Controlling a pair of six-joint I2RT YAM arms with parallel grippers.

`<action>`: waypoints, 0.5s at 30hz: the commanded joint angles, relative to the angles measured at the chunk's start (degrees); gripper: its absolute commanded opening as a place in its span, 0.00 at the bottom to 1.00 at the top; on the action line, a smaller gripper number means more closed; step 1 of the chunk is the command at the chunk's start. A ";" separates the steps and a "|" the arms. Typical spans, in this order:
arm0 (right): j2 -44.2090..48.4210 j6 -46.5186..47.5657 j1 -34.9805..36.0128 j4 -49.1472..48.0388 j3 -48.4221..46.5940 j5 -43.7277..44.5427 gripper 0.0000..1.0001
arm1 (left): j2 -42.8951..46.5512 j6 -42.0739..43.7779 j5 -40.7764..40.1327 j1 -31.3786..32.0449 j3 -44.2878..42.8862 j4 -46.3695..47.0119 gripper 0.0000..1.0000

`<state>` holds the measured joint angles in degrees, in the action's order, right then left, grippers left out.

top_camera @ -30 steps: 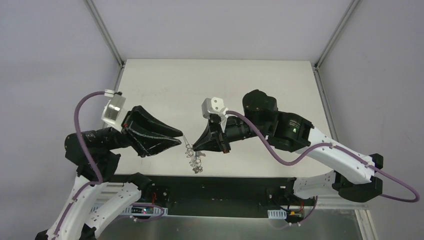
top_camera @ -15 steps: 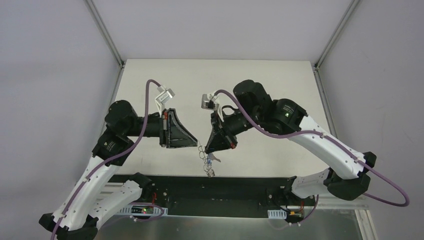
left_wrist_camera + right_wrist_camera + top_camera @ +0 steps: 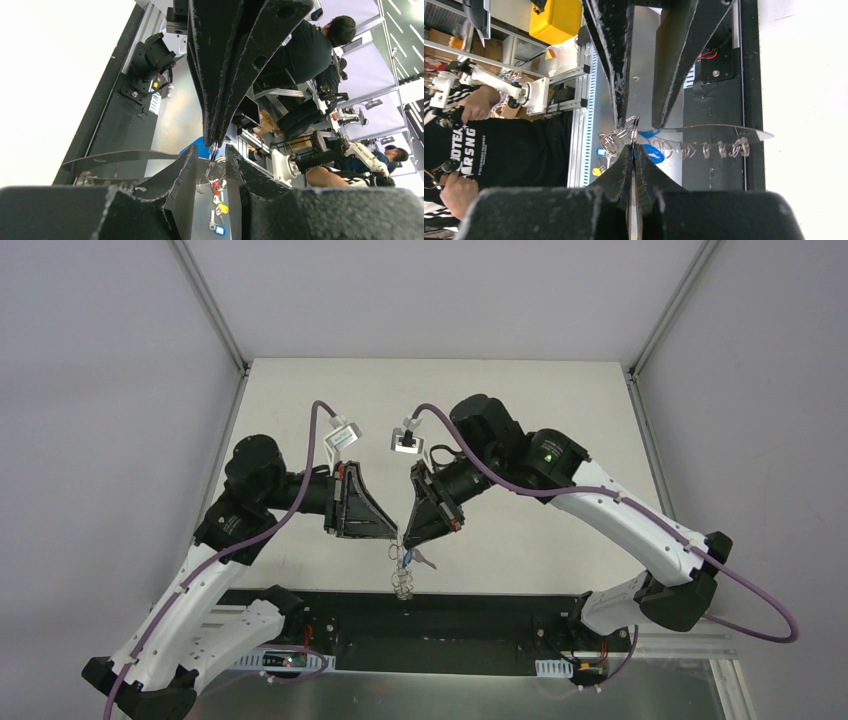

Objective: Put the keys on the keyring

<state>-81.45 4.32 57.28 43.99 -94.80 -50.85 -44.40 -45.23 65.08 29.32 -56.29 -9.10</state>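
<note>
One ring [image 3: 401, 568] hangs in the air between the two arms, about over the near edge of the table [image 3: 500, 420], and it appears to rest on nothing. It is held from the right side. The right fingers [image 3: 620, 172] are pressed together on its thin wire, so the ring stands edge-on just past their tips and its small loops trail away to one side. I judge that this grip is meant to keep the ring steady and off the table, so that the other arm can work on it freely. A blue key [image 3: 653, 153] lies close against the ring beside those tips. Whether it is already threaded on the wire or only hangs beside it, I cannot tell. The left fingers [image 3: 182, 175] are spread a little, one on each side of the ring, and I see no clear contact with it. It seems they are placed to take or turn a part of the ring, not to carry it. The top view gives the general position, both arms meeting tip to tip, but there the ring is only a small bright tangle. The right wrist view shows the pinch and the key. The left wrist view shows the gap between the left fingers and, lower down, some small coloured tags [image 3: 222, 208] that seem to dangle from the ring.
</note>
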 commanded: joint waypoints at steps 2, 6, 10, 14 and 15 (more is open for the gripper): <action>-0.91 -3.61 -0.87 -4.35 -1.09 -5.32 0.00 | 0.00 2.30 1.88 0.47 0.34 1.05 0.26; -1.00 -4.07 -0.94 -5.05 -1.15 -5.48 0.00 | -0.07 2.28 2.48 0.47 0.63 1.09 0.26; -1.46 -4.20 -1.07 -5.27 -1.64 -5.45 0.00 | -0.28 2.18 3.22 0.47 0.59 1.03 0.26; -2.00 -4.22 -1.09 -5.25 -1.91 -5.52 0.00 | -0.66 2.50 3.30 0.48 0.57 1.05 0.25; -2.00 -4.23 -0.98 -5.32 -1.99 -5.43 0.00 | -0.76 2.53 3.30 0.54 0.57 0.99 0.25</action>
<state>-83.35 1.39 56.49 41.78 -94.80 -53.69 -44.80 -44.01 66.22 29.32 -56.10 -9.32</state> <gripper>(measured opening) 0.012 0.254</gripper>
